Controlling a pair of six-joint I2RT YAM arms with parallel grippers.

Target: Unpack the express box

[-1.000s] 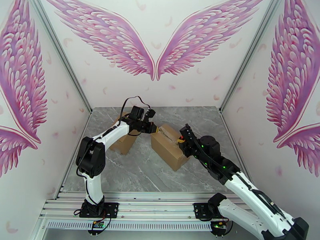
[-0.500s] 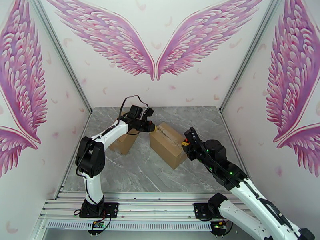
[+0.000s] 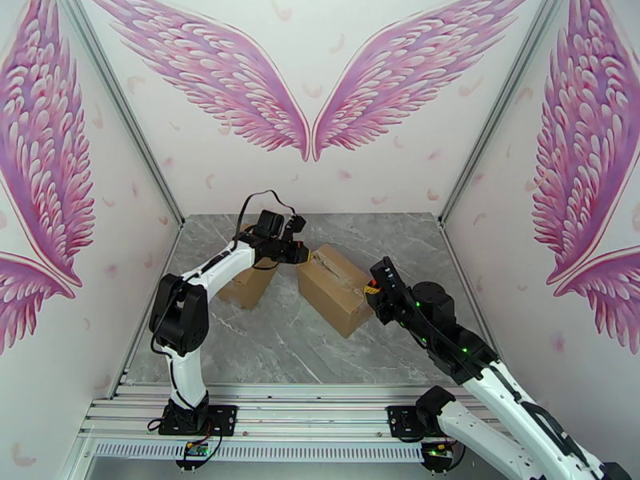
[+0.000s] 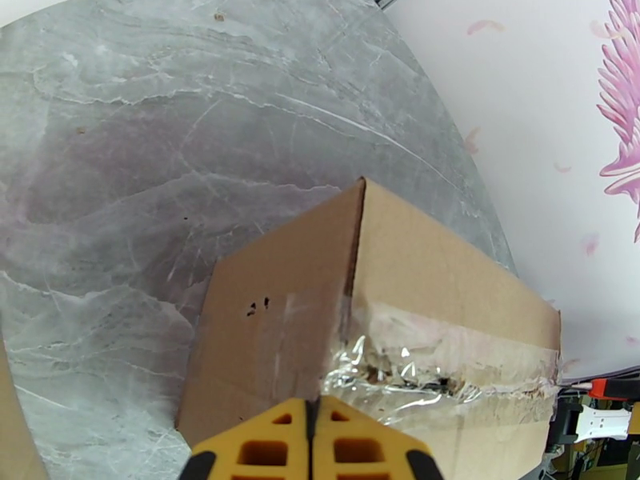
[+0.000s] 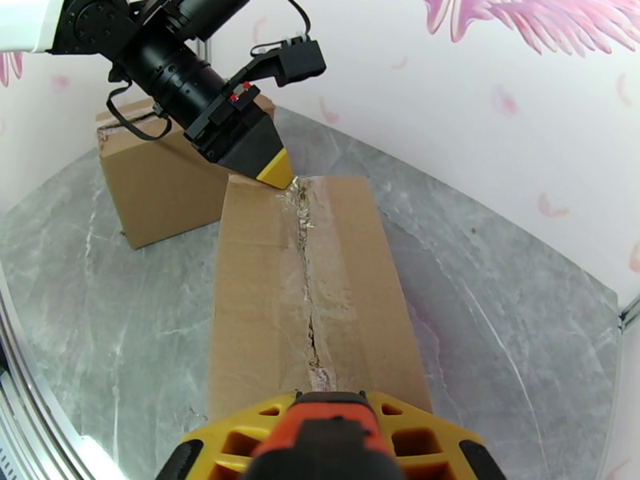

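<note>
Cardboard express box point(image 5: 264, 298) lay flat — left gripper point(image 4: 312, 406) closed at its end, right gripper point(image 5: 324, 403) clamped an orange tool point(image 5: 324, 438).

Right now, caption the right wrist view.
Shut left gripper at the cardboard box's torn tape seam; right gripper holds an orange tool.

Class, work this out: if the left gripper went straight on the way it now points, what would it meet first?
The cardboard box between the arms: the shut left gripper points at the torn tape on its end, apparently all but touching it.
</note>
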